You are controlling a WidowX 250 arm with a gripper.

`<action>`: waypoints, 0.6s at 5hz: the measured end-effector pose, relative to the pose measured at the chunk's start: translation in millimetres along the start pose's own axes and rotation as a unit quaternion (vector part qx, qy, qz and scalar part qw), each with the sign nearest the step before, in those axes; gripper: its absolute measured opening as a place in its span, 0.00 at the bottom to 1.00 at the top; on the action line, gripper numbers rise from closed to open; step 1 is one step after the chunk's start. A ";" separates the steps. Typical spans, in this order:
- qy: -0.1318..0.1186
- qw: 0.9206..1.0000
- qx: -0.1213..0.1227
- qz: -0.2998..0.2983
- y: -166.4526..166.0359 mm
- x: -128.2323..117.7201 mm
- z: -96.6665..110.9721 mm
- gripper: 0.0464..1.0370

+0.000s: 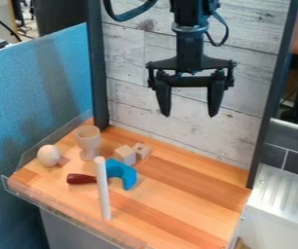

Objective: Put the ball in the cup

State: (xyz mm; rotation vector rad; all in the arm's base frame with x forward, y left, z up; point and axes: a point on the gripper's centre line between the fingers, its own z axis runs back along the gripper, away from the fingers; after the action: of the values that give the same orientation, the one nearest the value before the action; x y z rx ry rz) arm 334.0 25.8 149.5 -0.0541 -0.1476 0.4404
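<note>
High over the back of the wooden table, my gripper [189, 112] hangs open with nothing between its two black fingers. The ball, pale and round like an egg [48, 155], rests on the table's left side. Just to its right and a bit farther back stands the cup [88, 142], an upright pale wooden goblet on a stem. Ball and cup stand apart. The gripper is well above both and to their right.
Two small wooden blocks [125, 154] lie right of the cup. In front are a blue curved piece [121, 173], a dark red handle [81, 179] and an upright white rod [102, 189]. A clear rim [67, 213] edges the table; a plank wall [177, 131] stands behind.
</note>
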 end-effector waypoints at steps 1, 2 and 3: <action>0.014 1.000 0.003 0.002 0.4 -0.7 -9.1 0.96; 0.015 0.998 -0.010 0.057 23.7 8.5 -7.8 0.96; 0.017 0.996 -0.027 0.085 47.5 14.4 -5.4 0.96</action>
State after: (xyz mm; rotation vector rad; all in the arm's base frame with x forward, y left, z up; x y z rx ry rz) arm 327.7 74.9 142.1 -0.1273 -0.1210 0.6048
